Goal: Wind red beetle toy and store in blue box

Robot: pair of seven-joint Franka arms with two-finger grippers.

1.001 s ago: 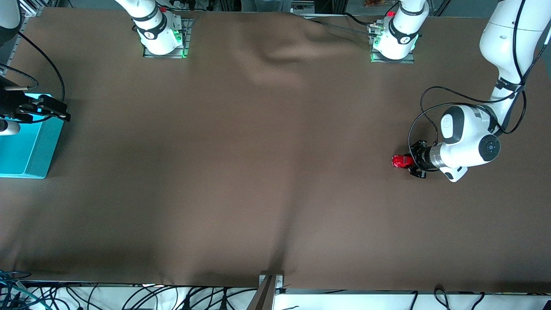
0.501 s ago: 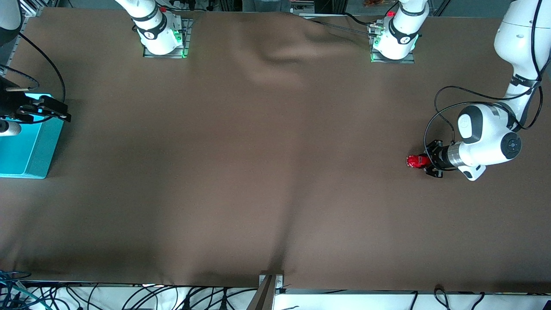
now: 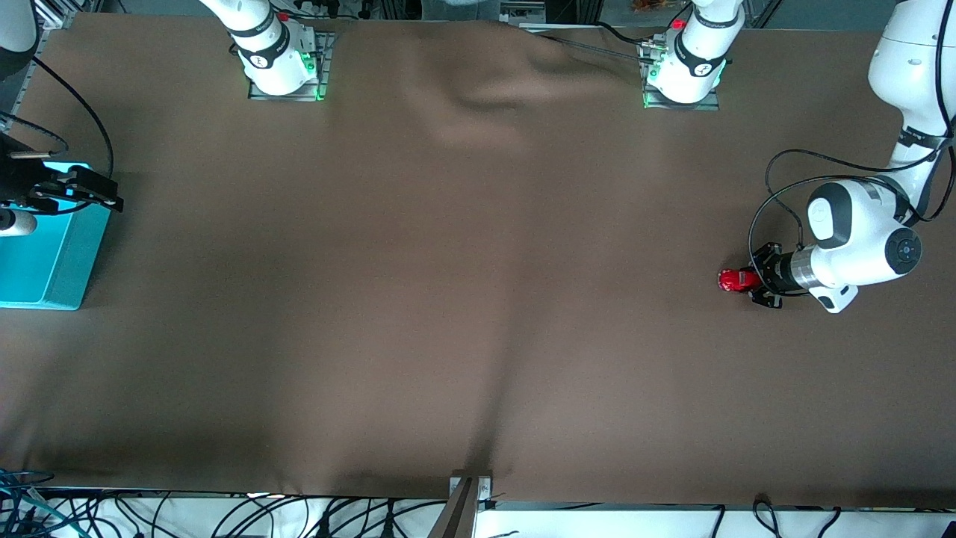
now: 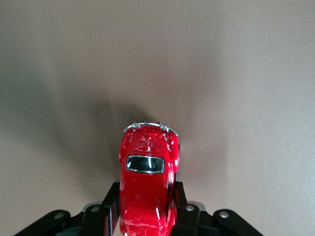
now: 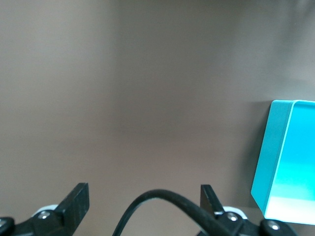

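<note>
With my left gripper clamping the red beetle toy near the table's left-arm edge, I should press its wheels down; my right gripper waits open over the blue box.

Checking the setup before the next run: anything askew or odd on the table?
Only the brown table cloth: it is rumpled between the arm bases. The glossy red beetle toy car sits clamped in the left gripper; the turquoise open-topped box looks intact.

My desk wears a wrinkled brown cloth. The blue box rests on it at my right arm's end, both arm bases bolted along one edge.
</note>
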